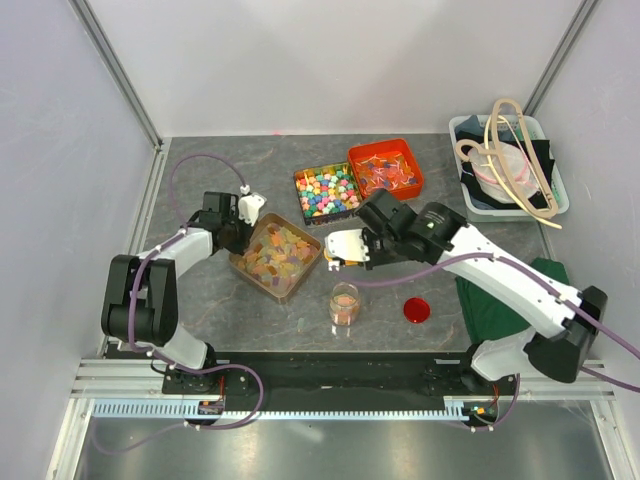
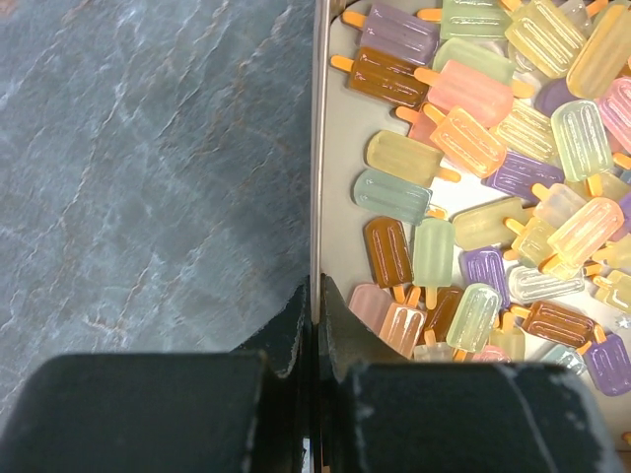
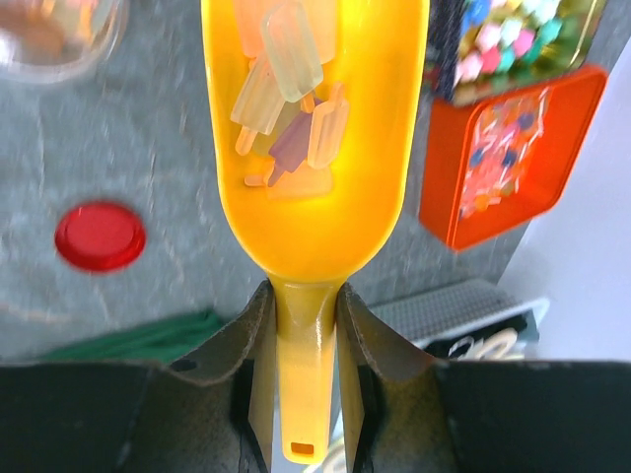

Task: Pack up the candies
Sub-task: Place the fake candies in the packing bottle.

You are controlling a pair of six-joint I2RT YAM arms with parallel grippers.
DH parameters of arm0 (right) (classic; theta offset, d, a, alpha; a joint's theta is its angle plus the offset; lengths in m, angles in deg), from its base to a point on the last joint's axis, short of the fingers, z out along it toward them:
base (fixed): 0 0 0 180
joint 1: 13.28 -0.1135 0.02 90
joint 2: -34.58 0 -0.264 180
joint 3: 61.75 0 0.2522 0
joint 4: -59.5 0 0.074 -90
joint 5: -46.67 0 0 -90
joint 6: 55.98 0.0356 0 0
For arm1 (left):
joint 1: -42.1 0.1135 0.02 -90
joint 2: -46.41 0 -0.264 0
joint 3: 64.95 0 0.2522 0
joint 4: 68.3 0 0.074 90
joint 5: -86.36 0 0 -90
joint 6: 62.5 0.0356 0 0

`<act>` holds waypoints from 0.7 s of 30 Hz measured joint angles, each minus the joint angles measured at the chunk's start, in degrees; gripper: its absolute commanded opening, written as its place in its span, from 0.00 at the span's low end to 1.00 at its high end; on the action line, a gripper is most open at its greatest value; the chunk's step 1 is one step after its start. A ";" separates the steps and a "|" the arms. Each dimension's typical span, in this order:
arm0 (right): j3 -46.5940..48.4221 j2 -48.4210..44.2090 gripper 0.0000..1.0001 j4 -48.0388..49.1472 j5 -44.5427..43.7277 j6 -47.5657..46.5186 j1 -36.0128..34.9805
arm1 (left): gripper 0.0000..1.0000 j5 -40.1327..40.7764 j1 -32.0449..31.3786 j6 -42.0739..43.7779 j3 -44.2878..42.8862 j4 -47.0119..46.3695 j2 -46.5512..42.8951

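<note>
1. Left gripper [image 2: 315, 307]: jaws pinched tight on the thin metal wall of the tray [image 2: 316, 148], one finger outside, one inside. Judged purpose: pinning the tray so it does not slide under scooping.
2. The candies [image 2: 463, 138] are small translucent ice-lolly shapes in pale orange, yellow, pink, green and some purple and brown. They lie heaped in that tray, left of table centre.
3. Right gripper [image 3: 304, 305]: jaws partly closed around the narrow handle of a yellow scoop [image 3: 315, 217], bowl pointing away from the wrist. A small load of candies sits in the bowl, which looks roughly level, likely to prevent spilling.
4. In the overhead view the scoop hangs just beside the tray's right edge, between the tray and the jar [image 1: 345, 303].
5. The jar stands upright and uncapped near the arms, with some candies already in the bottom. Its red lid [image 1: 417, 310] lies flat to the right, clear of the pouring path.
6. Judged step: carrying a scoopful to the jar. The narrow mouth calls for a slow tip.
7. Two other trays sit behind, untouched: one of bright stars [image 1: 327, 192], and an orange one [image 1: 386, 168].
8. Writing: no brand, label or text is readable anywhere.
</note>
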 measured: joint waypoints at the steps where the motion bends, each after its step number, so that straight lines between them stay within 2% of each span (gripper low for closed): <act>1: -0.39 -0.92 0.00 -0.96 -0.33 -0.22 -0.02 | 0.02 -0.07 0.22 0.02 -0.17 0.24 0.02; 8: -3.96 -5.70 0.00 -6.71 -4.63 -1.81 -1.07 | 0.02 -1.01 2.80 0.15 -2.64 3.41 0.28; 15: -5.86 -6.01 0.00 -9.07 -11.37 -1.64 -8.85 | 0.02 -1.01 3.13 0.15 -3.74 5.25 1.11; 21: -5.88 -5.20 0.00 -9.60 -15.56 -1.20 -12.20 | 0.02 -1.03 3.13 0.15 -3.74 6.05 1.11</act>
